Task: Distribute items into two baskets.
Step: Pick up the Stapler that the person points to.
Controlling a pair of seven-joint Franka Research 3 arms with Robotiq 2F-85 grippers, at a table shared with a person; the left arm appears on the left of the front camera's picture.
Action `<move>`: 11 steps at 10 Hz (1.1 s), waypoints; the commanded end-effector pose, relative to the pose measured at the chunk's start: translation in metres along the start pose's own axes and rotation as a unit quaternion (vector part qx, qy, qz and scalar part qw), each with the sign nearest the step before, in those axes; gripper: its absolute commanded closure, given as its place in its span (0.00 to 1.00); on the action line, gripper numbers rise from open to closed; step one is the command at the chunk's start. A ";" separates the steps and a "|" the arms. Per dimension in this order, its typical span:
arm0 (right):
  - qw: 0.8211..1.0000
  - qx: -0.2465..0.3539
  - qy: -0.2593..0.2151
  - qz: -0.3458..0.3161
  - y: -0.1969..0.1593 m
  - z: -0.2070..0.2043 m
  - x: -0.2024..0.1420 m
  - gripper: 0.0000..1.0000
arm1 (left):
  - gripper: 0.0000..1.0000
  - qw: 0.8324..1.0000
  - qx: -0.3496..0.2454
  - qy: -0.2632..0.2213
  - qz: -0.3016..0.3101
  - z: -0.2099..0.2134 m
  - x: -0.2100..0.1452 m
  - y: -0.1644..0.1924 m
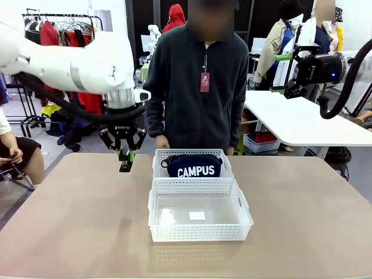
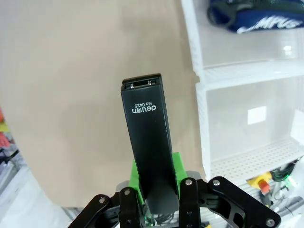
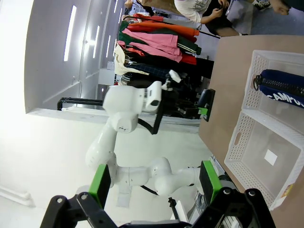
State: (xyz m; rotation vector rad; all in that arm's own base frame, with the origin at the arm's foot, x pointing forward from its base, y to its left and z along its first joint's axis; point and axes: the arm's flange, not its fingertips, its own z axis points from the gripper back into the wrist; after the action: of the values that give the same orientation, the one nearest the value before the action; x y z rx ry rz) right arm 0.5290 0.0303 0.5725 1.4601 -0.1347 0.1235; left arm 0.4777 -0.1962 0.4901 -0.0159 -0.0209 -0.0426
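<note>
Left gripper (image 1: 125, 156) clamped on stapler (image 2: 147, 137) — its wrist view reads "deli"; pouch (image 1: 192, 167) in far basket (image 1: 158, 165); right gripper (image 3: 154, 183), jaws apart.

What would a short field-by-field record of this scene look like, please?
left claw: shut on stapler, over the table, left of the baskets
right claw: open, holding nothing, raised at the right side
pouch: lying in far basket
near basket: holds neither item
person: standing behind far basket
</note>
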 end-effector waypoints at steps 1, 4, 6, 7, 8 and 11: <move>1.000 0.002 -0.001 0.002 0.002 0.000 -0.001 0.00 | 1.00 1.000 0.005 0.005 -0.007 0.034 -0.004 0.000; 1.000 0.002 -0.001 0.002 0.002 0.000 -0.001 0.00 | 1.00 1.000 0.005 -0.006 -0.013 0.091 -0.009 0.000; 1.000 0.002 -0.001 0.002 0.002 0.000 -0.001 0.00 | 1.00 1.000 -0.006 0.010 -0.021 0.119 -0.013 -0.003; 1.000 0.002 -0.001 0.002 0.002 0.000 -0.001 0.00 | 1.00 1.000 -0.003 0.006 -0.024 0.131 -0.014 -0.003; 1.000 0.002 -0.001 0.002 0.002 0.000 -0.001 0.00 | 1.00 1.000 -0.004 0.002 -0.029 0.143 -0.017 -0.004; 1.000 0.002 -0.001 0.002 0.002 0.000 -0.001 0.00 | 1.00 1.000 0.011 -0.011 -0.025 0.173 -0.020 -0.001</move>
State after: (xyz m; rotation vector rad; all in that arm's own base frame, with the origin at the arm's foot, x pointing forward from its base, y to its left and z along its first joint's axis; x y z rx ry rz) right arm 0.5290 0.0303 0.5725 1.4601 -0.1347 0.1234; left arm 0.4508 -0.1968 0.6530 -0.0085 -0.0382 -0.0826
